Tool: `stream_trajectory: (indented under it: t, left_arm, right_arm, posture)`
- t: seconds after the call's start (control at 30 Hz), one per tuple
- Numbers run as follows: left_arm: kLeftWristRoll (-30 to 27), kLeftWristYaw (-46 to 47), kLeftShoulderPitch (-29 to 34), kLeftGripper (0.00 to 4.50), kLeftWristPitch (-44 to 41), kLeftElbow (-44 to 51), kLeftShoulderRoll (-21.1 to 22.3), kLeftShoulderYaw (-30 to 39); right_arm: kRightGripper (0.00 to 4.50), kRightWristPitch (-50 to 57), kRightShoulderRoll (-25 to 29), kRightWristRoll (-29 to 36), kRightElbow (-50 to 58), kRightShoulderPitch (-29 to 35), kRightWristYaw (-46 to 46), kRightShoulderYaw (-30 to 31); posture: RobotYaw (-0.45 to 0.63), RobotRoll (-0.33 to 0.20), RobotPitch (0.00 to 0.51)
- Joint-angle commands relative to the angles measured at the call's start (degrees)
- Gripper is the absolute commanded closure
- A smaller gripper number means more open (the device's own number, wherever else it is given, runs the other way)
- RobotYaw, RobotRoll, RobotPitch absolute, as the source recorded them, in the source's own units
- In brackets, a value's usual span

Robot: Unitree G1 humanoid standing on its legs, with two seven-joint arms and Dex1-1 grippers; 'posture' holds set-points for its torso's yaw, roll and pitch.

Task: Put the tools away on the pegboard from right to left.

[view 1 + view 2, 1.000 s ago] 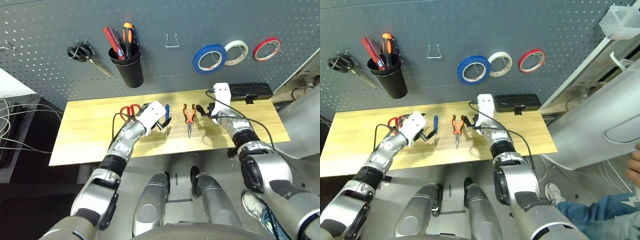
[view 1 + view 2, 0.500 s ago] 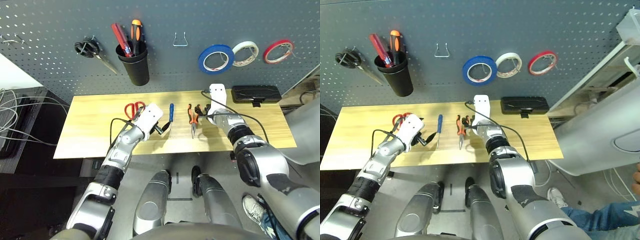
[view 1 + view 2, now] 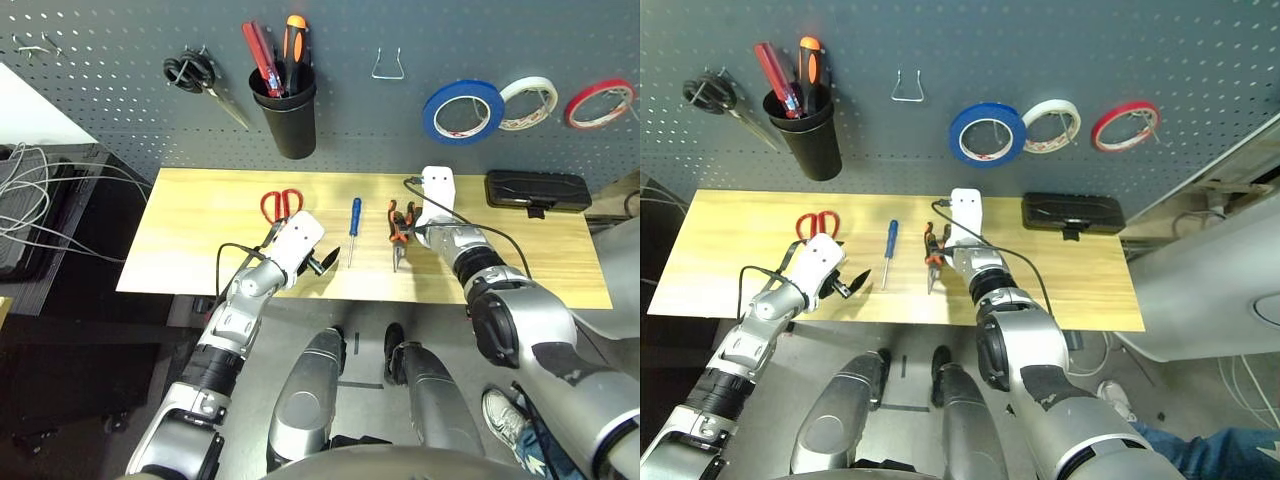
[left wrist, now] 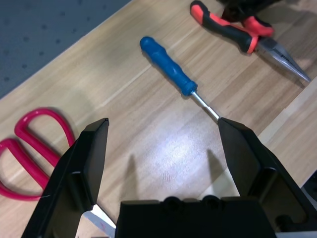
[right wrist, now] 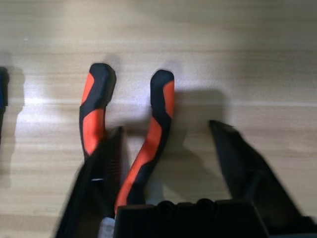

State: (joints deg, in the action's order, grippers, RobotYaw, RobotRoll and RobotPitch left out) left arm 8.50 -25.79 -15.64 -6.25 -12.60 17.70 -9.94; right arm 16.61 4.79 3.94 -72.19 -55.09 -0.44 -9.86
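Since a second ago, the right gripper (image 5: 166, 148) is brought closer onto the orange-and-black-handled pliers (image 3: 400, 220), which lie on the table (image 3: 200, 215); its fingers straddle one handle, still wide open, nothing yet held. The wide blue tape roll (image 3: 462, 111) already hangs on the pegboard (image 3: 120, 40), so the pliers step is judged in hand: closing and lifting to the empty hook (image 3: 387, 66) is needed next. One blue-handled screwdriver (image 4: 168, 66) and one red-handled scissors (image 3: 280, 204) remain. The left gripper (image 4: 161, 136) is held wide, empty.
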Motion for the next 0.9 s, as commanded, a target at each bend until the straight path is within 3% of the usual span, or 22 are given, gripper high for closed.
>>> stream_trajectory:
  t: [0.03, 0.23, 0.63, 0.9]
  left_arm:
    - [0.0, -0.5, 1.3, 0.00, -0.6, -0.2, 0.3, -0.7]
    - [0.1, -0.7, 0.2, 0.00, 0.1, -1.6, 0.4, -0.7]
    - [-5.8, 1.3, -3.0, 0.00, 13.6, -5.2, -1.8, 4.6]
    - [-8.1, -1.0, -4.4, 0.00, 20.2, -6.1, -2.5, 4.3]
  right_arm:
    - [2.02, 2.1, -0.9, 0.5, -1.5, 1.6, -0.4, -0.8]
    - [4.15, 2.3, -0.8, 1.4, -1.2, 2.0, -0.6, -2.1]
    - [4.23, 1.1, 0.9, -0.8, 4.3, 1.6, 10.0, 1.8]
    - [4.23, -3.1, 3.0, -3.6, 21.4, 7.5, 22.1, 9.9]
  posture:
    - [0.32, 0.000, 0.353]
    - [0.31, 0.000, 0.341]
    - [0.25, 0.000, 0.272]
    - [0.21, 0.000, 0.234]
